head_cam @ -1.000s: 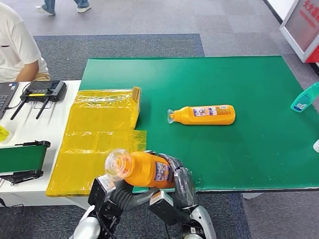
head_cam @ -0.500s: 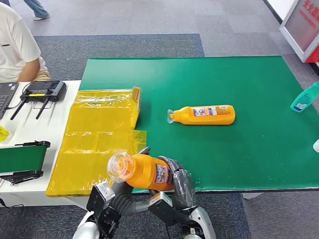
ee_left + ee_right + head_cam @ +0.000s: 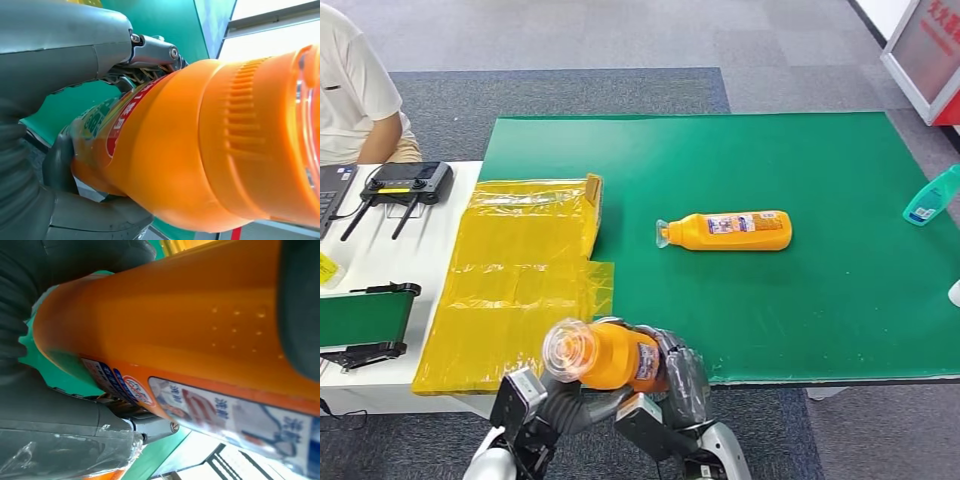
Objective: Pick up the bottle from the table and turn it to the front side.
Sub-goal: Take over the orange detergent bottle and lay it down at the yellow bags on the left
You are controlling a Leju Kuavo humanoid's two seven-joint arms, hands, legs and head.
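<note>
I hold the orange bottle (image 3: 610, 355) off the counter (image 3: 773, 310) at its near edge, my left hand (image 3: 569, 400) and right hand (image 3: 682, 375) both clamped around it; pickup done, turning to the front unfinished.
</note>
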